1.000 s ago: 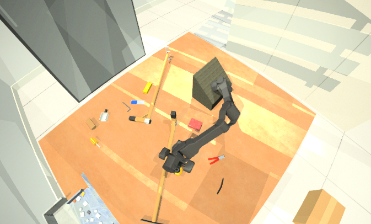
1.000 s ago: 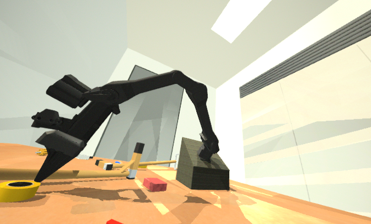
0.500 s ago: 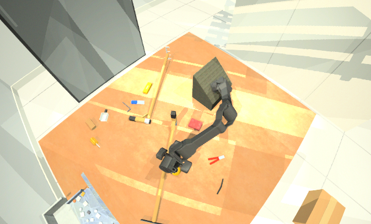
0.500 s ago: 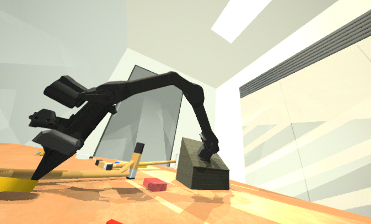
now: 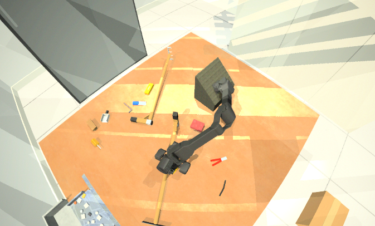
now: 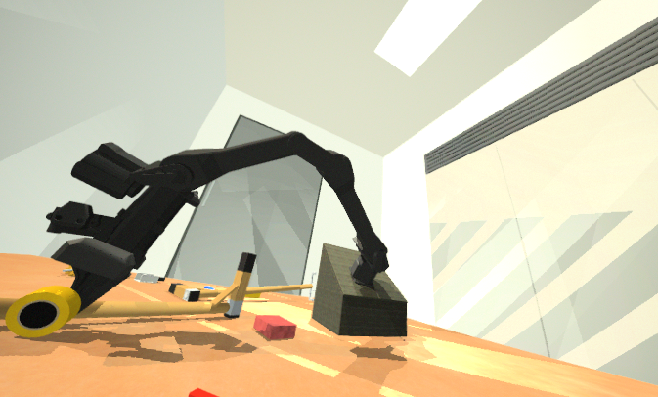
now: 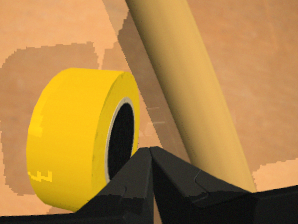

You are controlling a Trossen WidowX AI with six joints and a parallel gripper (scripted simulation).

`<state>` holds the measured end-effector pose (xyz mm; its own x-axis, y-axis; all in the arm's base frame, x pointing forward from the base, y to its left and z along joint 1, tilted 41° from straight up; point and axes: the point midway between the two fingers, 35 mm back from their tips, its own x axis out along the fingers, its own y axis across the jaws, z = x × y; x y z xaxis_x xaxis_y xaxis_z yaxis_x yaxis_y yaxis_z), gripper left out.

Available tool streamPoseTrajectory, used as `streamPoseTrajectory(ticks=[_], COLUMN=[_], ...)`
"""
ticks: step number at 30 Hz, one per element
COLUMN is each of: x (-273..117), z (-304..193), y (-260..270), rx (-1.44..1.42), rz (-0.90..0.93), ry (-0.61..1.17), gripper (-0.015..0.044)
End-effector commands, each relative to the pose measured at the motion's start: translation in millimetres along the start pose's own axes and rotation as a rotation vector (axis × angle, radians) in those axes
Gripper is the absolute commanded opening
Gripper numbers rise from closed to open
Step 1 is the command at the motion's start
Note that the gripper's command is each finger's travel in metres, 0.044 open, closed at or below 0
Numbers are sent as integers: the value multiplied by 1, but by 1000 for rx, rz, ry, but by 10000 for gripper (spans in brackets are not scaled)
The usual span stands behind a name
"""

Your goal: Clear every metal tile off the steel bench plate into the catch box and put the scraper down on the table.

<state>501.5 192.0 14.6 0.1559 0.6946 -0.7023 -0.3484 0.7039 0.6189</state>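
My gripper is shut, with nothing between its fingers. Its tips are low, beside a yellow tape roll that stands tipped up on its side against or very near them. The long scraper lies on the table just beyond the roll, with its black blade at the bottom of the top view and an upright black-tipped handle at its other end. Several pale tiles and a dark tile lie on the steel plate, partly out of frame. The catch box adjoins it.
A second long tool with tines lies further back. A red block, red-handled pliers and a black strip lie on the table. The arm's base is on a dark wedge.
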Motion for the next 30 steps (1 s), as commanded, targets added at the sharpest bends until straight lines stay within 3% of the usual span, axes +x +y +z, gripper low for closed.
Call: streamPoseTrajectory(ticks=[1, 30], x=[1, 3], z=[1, 11], y=[-6, -33], rx=[0, -1], rz=[1, 0], ry=[1, 1], gripper=[0, 0])
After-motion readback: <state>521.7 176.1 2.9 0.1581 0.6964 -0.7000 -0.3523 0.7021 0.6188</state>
